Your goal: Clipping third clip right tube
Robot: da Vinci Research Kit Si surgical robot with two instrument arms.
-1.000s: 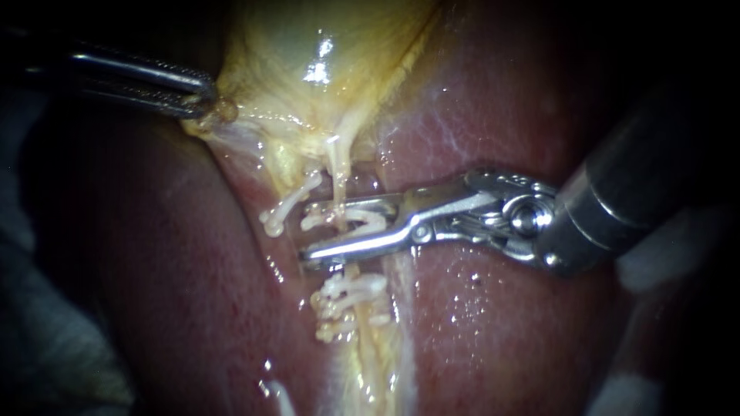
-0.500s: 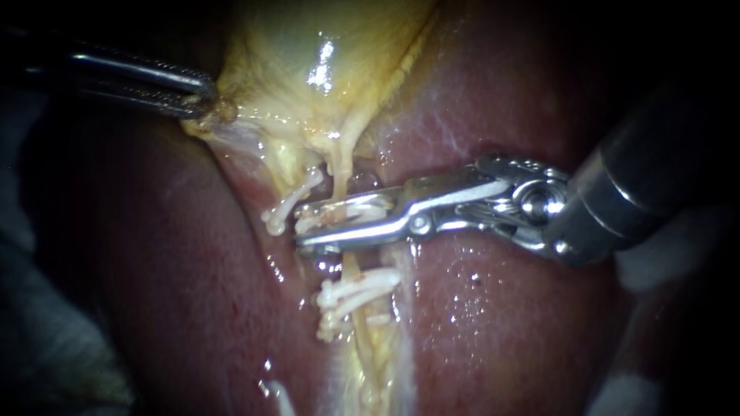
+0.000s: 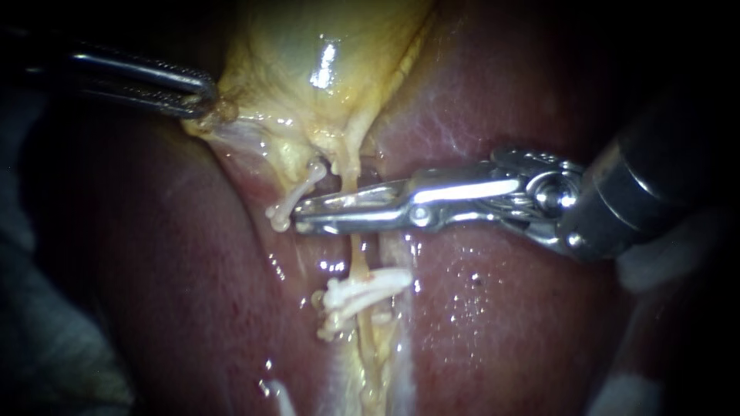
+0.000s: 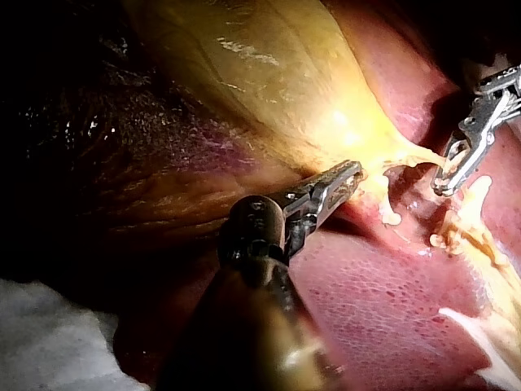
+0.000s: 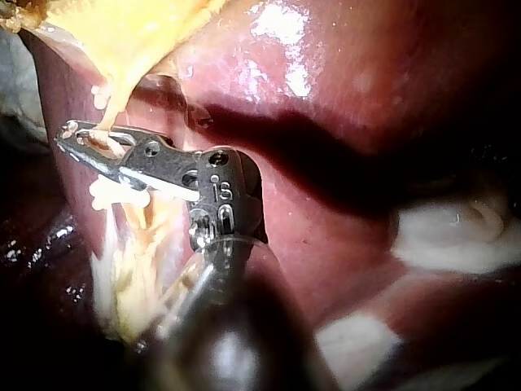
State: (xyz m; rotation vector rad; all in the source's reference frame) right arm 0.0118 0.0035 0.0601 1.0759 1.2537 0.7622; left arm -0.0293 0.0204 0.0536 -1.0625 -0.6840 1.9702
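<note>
Tube (image 3: 359,258): thin, soft, wet, prob. tears easy; you grip it crosswise, clear of clips (image 3: 362,291).
R instrument (image 3: 308,216): jaws clamped on tube.
L instrument (image 3: 206,100): jaws pinch gallbladder (image 3: 308,46).

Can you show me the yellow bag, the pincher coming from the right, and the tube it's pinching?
gallbladder (image 3: 308,38): endoscope view, its yellow wall.
right instrument (image 3: 302,216): endoscope view, midway between jaw tips.
right tube (image 3: 357,266): endoscope view, stretch just below the jaws.
</note>
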